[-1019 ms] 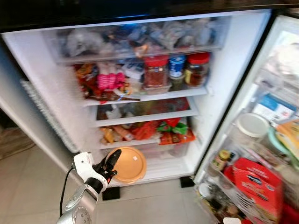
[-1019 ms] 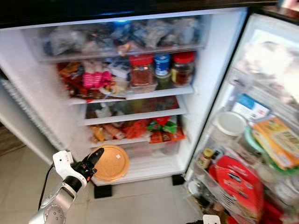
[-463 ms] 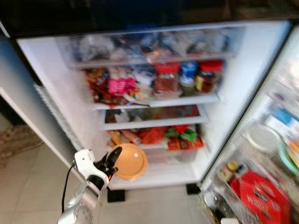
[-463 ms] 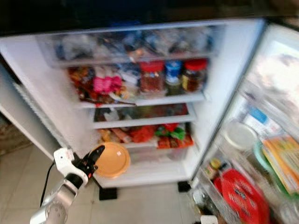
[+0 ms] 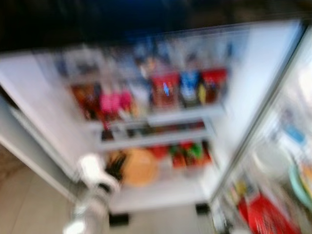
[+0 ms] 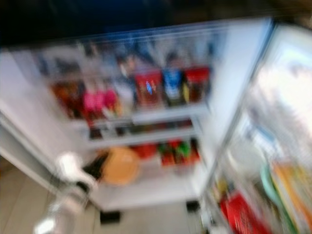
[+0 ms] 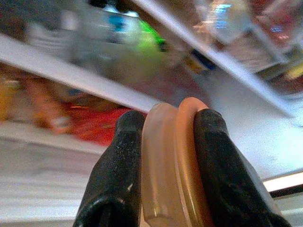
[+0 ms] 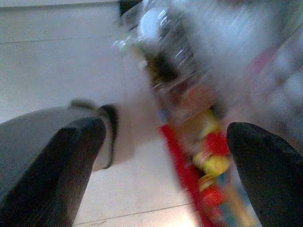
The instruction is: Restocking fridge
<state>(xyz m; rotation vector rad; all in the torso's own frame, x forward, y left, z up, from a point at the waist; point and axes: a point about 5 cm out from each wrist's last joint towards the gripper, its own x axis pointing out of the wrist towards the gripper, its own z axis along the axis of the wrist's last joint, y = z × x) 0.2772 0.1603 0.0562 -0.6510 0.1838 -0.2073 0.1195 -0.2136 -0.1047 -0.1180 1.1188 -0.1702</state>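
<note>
**Container carried closer to the lower fridge shelves**

Container [image 5: 139, 167] — a round, flat, orange-tan lidded tub — is held by the left gripper [image 7: 163, 156] in front of the open fridge [image 5: 246, 87], level with the lowest shelves. In the left wrist view it is seen edge-on, pinched between the two black fingers [image 7: 120, 165], a paler half and a darker orange half pressed side by side between them.

Compared with a second ago, the whole head view has been shifted and smeared, so a move of the camera is indicated, not a move of the stocked goods. Within that shift, the tub is now seen higher against the fridge, overlapping the shelf of red and green packets [image 5: 187, 151] instead of the bare white bottom ledge [image 5: 161, 192]. It is judged that the arm is being raised and pushed inward, and that the placing step is under way but not finished — the grip has not been released.

The tub is a disc, so no true long axis is offered; its flat face is turned roughly toward the camera and it stands on edge, its thin rim lying along the fingers. To rest on a shelf, it would probably have to be tipped flat.

The right gripper [image 8: 165, 156] is spread wide and holds nothing, near the door racks [image 8: 208, 156].
</note>
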